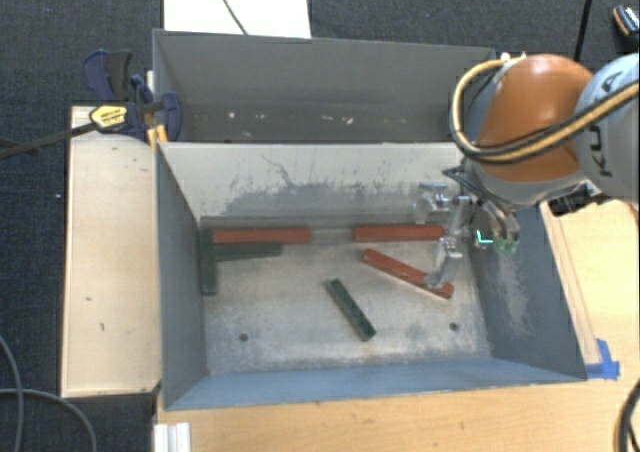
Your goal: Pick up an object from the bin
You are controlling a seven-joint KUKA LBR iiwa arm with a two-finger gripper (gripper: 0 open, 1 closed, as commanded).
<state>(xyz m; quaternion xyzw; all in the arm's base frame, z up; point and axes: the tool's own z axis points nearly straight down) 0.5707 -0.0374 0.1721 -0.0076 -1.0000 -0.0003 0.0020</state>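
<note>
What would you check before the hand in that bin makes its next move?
1. Is the hand down at a thing? Ok: it stands low at the right end of the slanted red bar.
2. Is that bar gripped? Cannot tell.
3. Is the dark green bar out of the way? Ok: it lies apart, nearer the front.
4. Is the red bar by the back wall clear of the slanted one? Cannot tell: it lies close behind.
5. Is the right wall clear of the hand? Cannot tell: the hand overlaps it in view.
</note>
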